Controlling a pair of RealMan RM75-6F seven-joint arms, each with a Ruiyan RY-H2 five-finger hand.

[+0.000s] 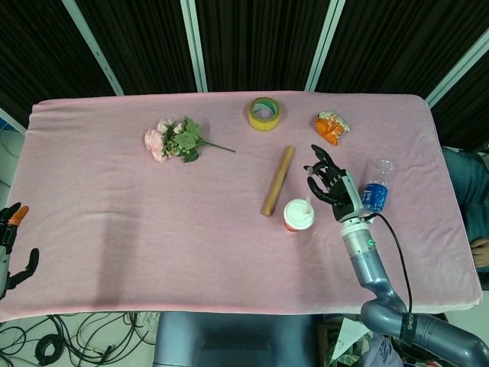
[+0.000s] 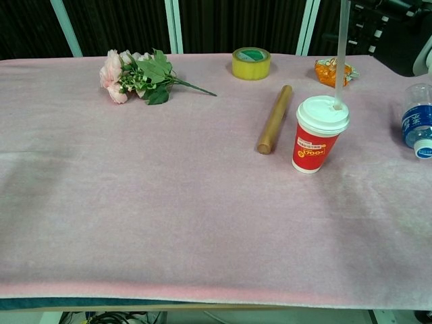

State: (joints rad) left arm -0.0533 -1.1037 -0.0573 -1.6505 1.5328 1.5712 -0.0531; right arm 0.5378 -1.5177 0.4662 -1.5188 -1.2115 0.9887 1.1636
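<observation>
My right hand [image 1: 330, 186] hovers spread, empty, beside the upright red cup [image 2: 318, 135]; its straw's [image 2: 340, 54] top is cut off.

Our right hand [image 1: 330, 186] hovers at three o'clock, fingers spread, empty; our left hand [image 1: 11, 246] hangs at eight o'clock, fingers apart.

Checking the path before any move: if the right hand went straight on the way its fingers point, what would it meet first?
Probably the tan cardboard tube: the right hand has fingers spread toward upper left, passing behind the red paper cup. Height is unclear.
</observation>
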